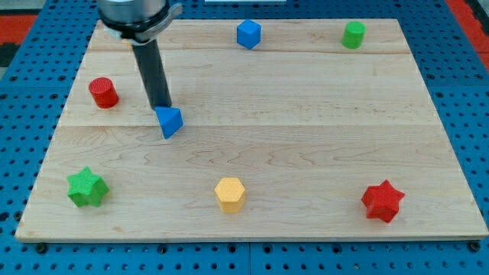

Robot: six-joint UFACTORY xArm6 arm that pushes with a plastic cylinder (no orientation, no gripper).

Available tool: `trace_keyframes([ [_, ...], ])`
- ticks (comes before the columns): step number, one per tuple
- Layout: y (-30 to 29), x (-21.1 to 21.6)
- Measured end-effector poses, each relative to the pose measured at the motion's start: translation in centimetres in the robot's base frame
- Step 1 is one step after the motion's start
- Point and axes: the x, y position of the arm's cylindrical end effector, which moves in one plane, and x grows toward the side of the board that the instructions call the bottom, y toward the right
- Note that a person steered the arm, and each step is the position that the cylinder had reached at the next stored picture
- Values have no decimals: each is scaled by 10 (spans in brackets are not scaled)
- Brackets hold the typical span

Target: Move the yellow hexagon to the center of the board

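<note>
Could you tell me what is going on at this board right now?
The arm is meant to push the yellow hexagon to the board's centre, but that has not begun. My tip sits at the view's upper left, right against the blue triangular block. The yellow hexagon lies near the view's bottom edge, below the centre of the wooden board, well away from my tip.

The pale wooden table (306, 153) shows a light tan grain in long bands, lying on a blue pegboard surface (23, 252) dotted with dark holes. On it sit a yellow hexagon block (230, 194), a red star block (382, 201), a green star block (85, 188), a red cylinder block (103, 92), a green cylinder block (354, 34), a blue cube block (248, 33) and a blue triangular block (170, 121). The dark rod is near black, my tip (161, 105) the same
</note>
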Motion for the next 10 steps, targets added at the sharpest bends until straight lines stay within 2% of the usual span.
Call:
trace_keyframes([
  [3,30,43],
  [4,-3,82],
  [6,9,190],
  [8,125,150],
  [10,204,121],
])
